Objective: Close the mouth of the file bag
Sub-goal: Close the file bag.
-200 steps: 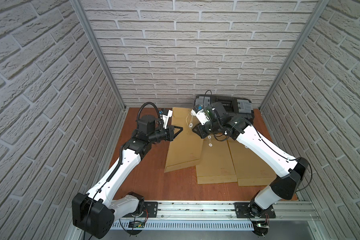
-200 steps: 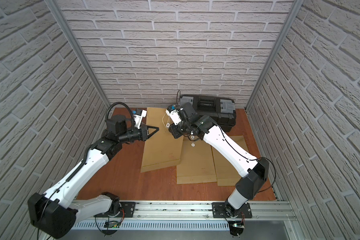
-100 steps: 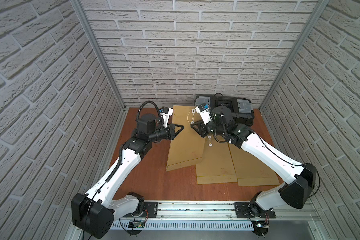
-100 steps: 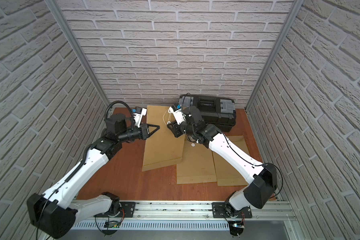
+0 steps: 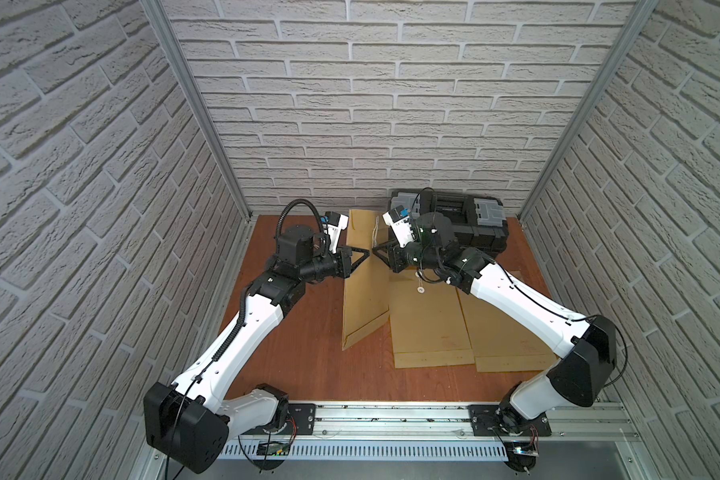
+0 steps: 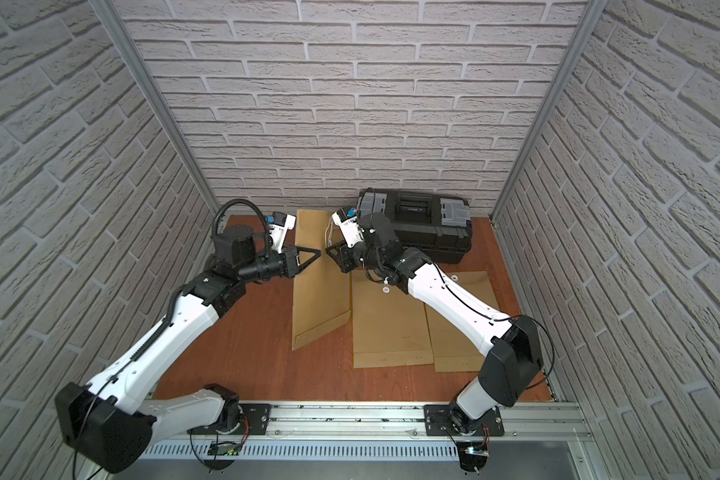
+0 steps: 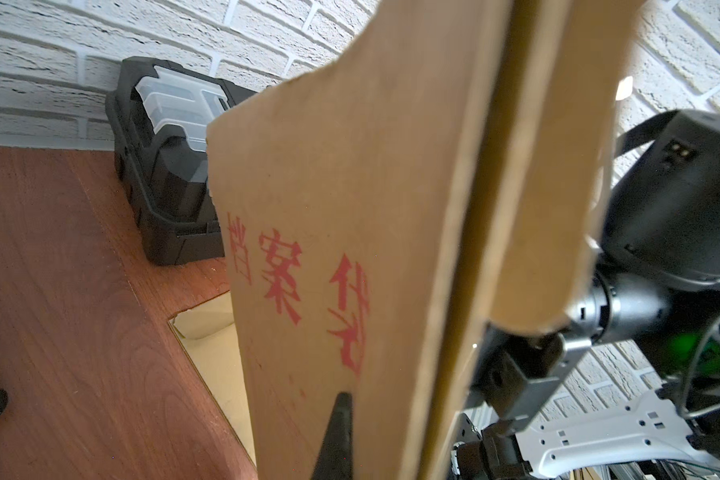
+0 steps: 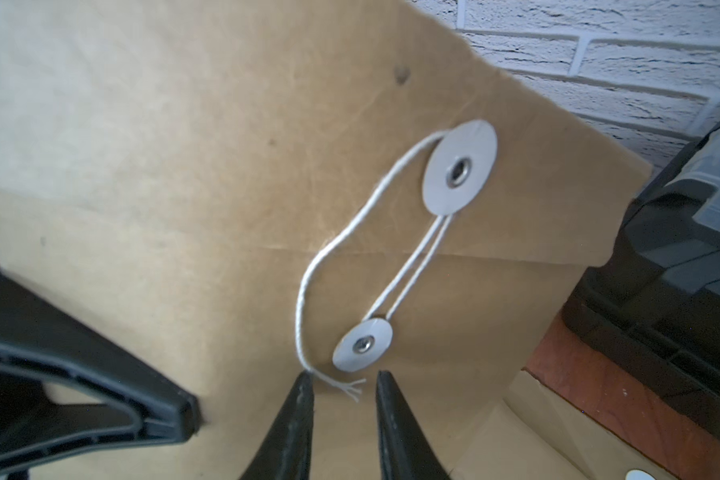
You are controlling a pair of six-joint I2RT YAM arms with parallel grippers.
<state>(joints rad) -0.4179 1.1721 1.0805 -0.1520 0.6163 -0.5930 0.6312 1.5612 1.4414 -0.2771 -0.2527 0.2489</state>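
String [image 8: 308, 286] end lies between the parted tips of your right claw [image 8: 344, 380]; your left claw [image 5: 364, 252] is clamped shut on the file bag [image 5: 362, 299].

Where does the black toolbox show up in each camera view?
In a top view: black toolbox at the back, against the brick wall.
In a top view: same place, against the wall.
Left wrist: against the wall, partly hidden behind the raised file bag.
Right wrist: beside the bag's flap, cut off by the frame.
Shared landmark: the file bag, visible in all four.
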